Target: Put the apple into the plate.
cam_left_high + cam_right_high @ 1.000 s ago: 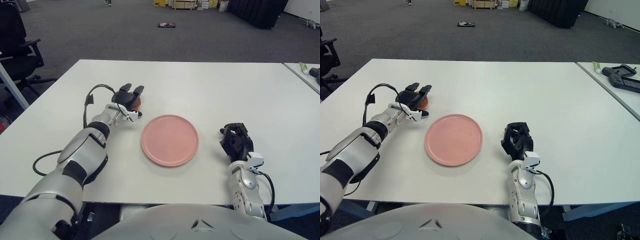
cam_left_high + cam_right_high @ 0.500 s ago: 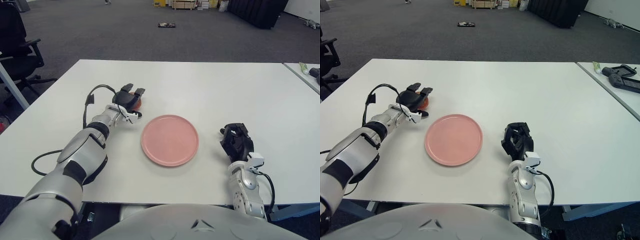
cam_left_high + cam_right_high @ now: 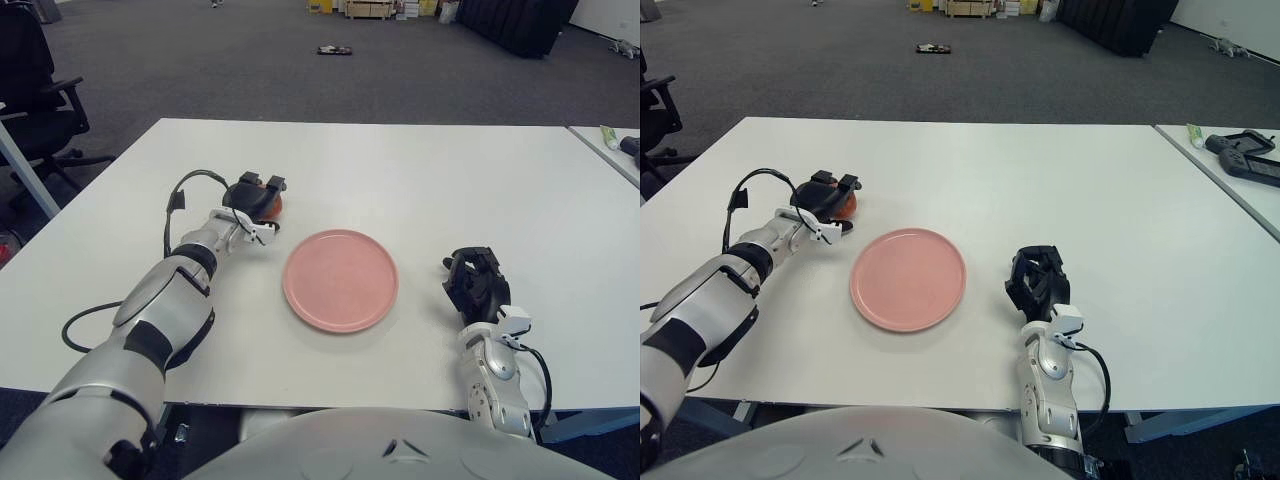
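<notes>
Two hands in view over one white worktop [image 3: 420, 170]. Nearest, at lower right: right hand [image 3: 476, 282], idle, fingers curled inward on nothing, just right of the plate [image 3: 340, 279] and apart from it; clear of the worktop. Centre, slightly farther: pink plate, empty, flat on the worktop. Farther left, beyond the plate's left edge: left hand [image 3: 250, 200] draped over the apple [image 3: 270, 206], dark fingers [image 3: 275, 183] bent down across its top and far side, only a red-orange sliver of fruit exposed on the plate-facing side. Apple apparently on the worktop, near the plate's upper-left rim but clear of it; firmness of the grip not readable from either eye view.

Step in hand, as judged: closing the grasp, with lifting and carrying not yet begun. Task at an early stage: fruit outside the plate, plate unoccupied.

Next move, as judged: full closure of the fingers around the fruit, a modest lift off the surface, then a short sweep rightward and toward the body to a point above the plate's centre, followed by lowering and release. Main requirement: enough wrap under the rounded sides to prevent rolling out during the lift. Cable loop [image 3: 186, 186] behind the left wrist slack and clear of the transfer path.
</notes>
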### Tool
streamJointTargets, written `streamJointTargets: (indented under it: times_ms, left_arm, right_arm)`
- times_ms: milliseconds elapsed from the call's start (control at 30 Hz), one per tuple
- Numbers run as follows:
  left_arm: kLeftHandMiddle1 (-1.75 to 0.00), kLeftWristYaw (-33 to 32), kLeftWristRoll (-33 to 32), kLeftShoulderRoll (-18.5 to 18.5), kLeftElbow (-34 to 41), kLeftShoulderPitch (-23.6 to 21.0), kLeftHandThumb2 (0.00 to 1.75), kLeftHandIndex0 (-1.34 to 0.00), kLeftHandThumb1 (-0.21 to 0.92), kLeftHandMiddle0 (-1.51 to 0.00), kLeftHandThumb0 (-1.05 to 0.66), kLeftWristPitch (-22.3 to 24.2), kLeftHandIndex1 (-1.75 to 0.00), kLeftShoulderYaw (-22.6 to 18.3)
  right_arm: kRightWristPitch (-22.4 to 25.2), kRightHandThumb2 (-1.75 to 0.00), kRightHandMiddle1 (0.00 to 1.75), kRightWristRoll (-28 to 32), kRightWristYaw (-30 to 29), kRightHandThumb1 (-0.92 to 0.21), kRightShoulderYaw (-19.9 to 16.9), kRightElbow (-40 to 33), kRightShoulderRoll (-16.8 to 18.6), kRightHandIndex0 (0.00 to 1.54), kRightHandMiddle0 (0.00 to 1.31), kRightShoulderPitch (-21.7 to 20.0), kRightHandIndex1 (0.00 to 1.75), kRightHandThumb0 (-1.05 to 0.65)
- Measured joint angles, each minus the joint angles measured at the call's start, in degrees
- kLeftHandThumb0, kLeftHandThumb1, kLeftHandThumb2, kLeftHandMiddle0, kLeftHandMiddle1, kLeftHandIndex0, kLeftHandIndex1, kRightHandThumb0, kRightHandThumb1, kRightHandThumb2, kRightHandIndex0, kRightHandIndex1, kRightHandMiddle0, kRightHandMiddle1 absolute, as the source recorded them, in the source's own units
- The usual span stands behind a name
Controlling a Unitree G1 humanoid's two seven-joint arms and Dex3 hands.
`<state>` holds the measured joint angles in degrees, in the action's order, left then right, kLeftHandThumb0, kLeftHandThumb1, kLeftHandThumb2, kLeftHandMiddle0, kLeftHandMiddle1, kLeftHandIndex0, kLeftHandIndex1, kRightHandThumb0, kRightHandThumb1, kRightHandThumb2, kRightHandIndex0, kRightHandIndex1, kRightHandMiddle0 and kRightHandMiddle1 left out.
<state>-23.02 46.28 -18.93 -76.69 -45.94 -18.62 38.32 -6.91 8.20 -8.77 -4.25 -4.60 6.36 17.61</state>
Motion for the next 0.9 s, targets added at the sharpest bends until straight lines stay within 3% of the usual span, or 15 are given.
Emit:
streamJointTargets:
  times_ms: [33, 133, 233, 400, 533, 733, 900]
  left_arm:
    - [-1.52, 0.6, -0.5, 0.1, 0.0, 0.0, 1.18, -0.41, 0.36, -0.37, -0.25, 0.2, -1.73, -0.4]
    - [-1.61, 1.9, -1.4, 0.2, 0.0, 0.0, 1.43, -0.53, 0.18, -0.64, -0.09, 0.8, -1.74, -1.5]
    - [-1.62, 2.5, -2.1, 0.5, 0.0, 0.0, 1.54, -0.59, 0.08, -0.77, -0.03, 1.4, -1.74, -2.2]
    - [-1.63, 4.7, -4.7, 0.9, 0.1, 0.0, 1.63, -0.64, 0.01, -0.85, -0.01, 2.2, -1.75, -4.8]
    - [-1.62, 9.4, -10.5, 1.5, 0.2, 0.0, 1.65, -0.66, -0.02, -0.88, 0.00, 3.8, -1.75, -10.2]
    - [-1.60, 16.0, -19.8, 2.3, 0.7, -0.4, 1.62, -0.63, 0.01, -0.88, 0.00, 8.3, -1.75, -19.2]
    - [-1.60, 19.3, -23.9, 2.3, 1.1, -0.4, 1.60, -0.61, 0.03, -0.87, 0.00, 9.8, -1.75, -23.4]
  right_arm:
    - [0.0, -0.82, 1.75, 0.0, 0.0, -0.71, -0.1, 0.0, 0.0, 0.51, 0.32, 0.0, 1.36, -0.37]
    - [0.0, -0.83, 1.75, 0.0, -0.1, -0.70, -0.4, 0.0, 0.0, 0.52, 0.32, 0.0, 1.36, -0.38]
    - [0.0, -0.83, 1.75, 0.0, -0.2, -0.70, -0.5, 0.0, 0.0, 0.52, 0.32, 0.0, 1.36, -0.38]
    - [-0.1, -0.85, 1.75, 0.0, -0.2, -0.68, -0.7, 0.0, 0.0, 0.53, 0.33, 0.0, 1.36, -0.38]
    - [-0.1, -0.86, 1.75, 0.1, -0.2, -0.68, -0.8, 0.0, 0.0, 0.54, 0.34, 0.0, 1.36, -0.38]
    - [-0.1, -0.87, 1.75, 0.0, -0.2, -0.68, -0.9, 0.0, 0.0, 0.54, 0.34, 0.0, 1.36, -0.38]
    - [-0.1, -0.86, 1.75, 0.0, -0.2, -0.68, -1.2, 0.0, 0.0, 0.54, 0.34, 0.0, 1.36, -0.38]
